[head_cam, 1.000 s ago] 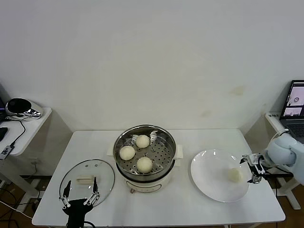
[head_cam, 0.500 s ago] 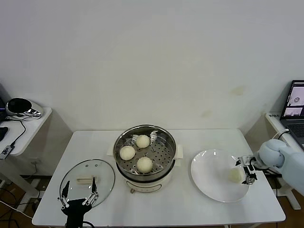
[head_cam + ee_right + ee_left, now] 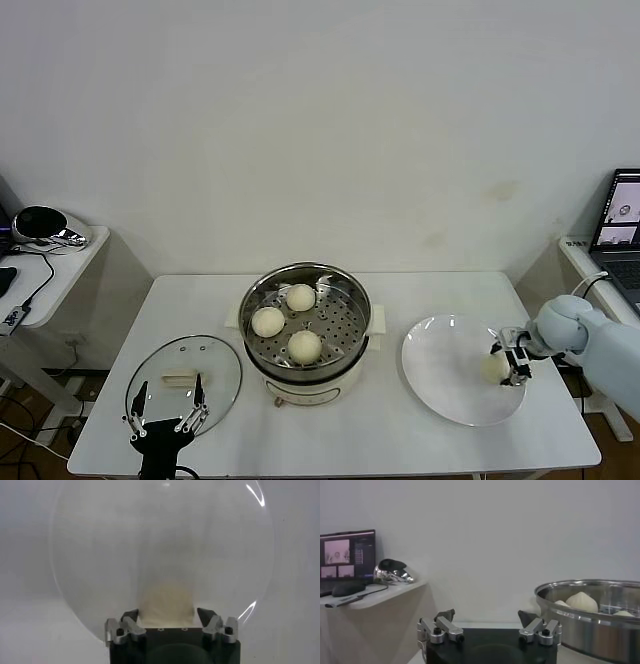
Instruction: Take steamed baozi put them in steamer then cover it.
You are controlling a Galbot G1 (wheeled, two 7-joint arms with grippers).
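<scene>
Right wrist view: the right gripper (image 3: 167,616) straddles the last bun (image 3: 166,601) on the plate (image 3: 100,545) near the table's right edge, fingers spread, not yet clenched; three buns (image 3: 304,345) sit in the steamer (image 3: 305,325) — the lid (image 3: 184,377) lies at the front-left corner beside the idle, spread left gripper (image 3: 166,408); contact is hidden.

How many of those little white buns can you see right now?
4. Three buns sit in the steamer; the fourth bun lies on the white plate, between the right end effector fingers.
</scene>
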